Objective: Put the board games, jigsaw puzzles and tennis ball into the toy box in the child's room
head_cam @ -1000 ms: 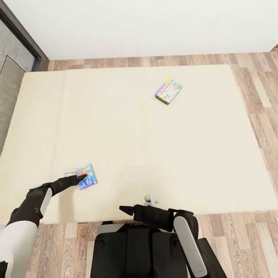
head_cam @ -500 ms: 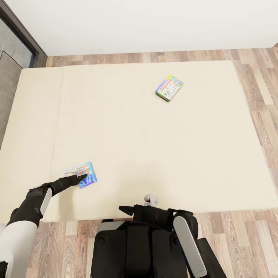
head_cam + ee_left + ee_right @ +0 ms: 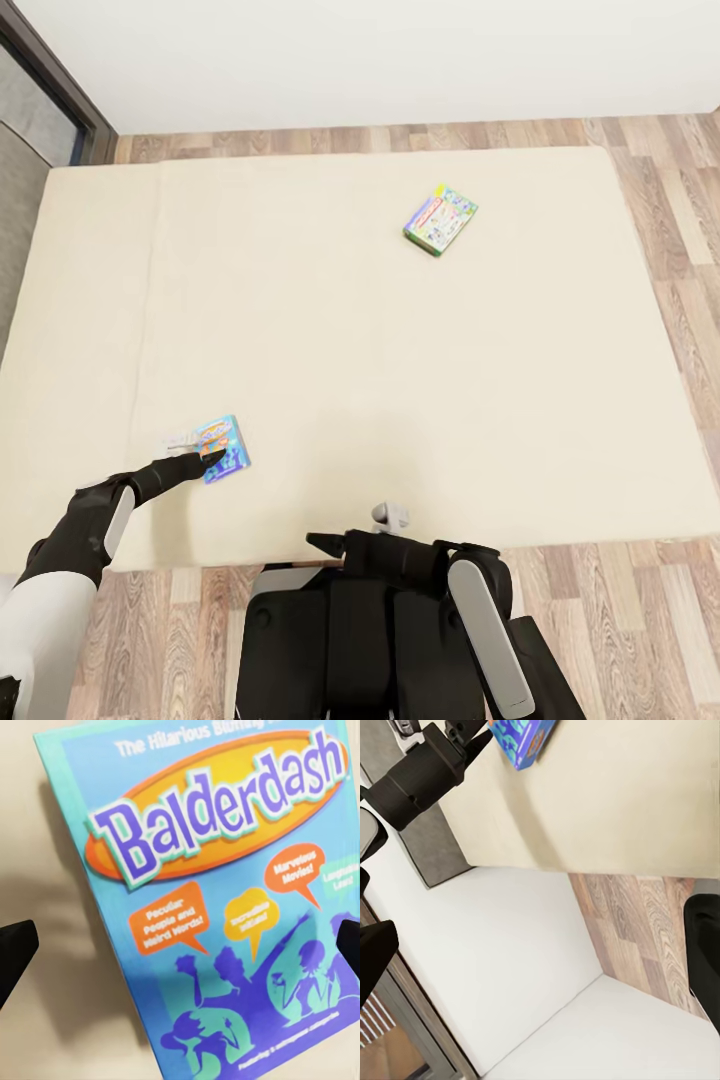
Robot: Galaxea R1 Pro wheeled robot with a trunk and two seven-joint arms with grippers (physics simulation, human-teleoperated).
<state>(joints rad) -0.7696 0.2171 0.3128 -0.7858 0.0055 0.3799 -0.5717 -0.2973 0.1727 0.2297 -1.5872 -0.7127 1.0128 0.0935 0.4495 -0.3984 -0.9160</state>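
Blue board game (image 3: 217, 907) beneath left hand (image 3: 205, 461)

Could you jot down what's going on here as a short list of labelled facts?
place: bed with beige mattress, wood floor around it
near game: blue Balderdash box lying flat on the bed
far game: green-edged box, lying alone
left pincer: open, fingers either side of the blue box
right pincer: held in front of the trunk, holding nothing
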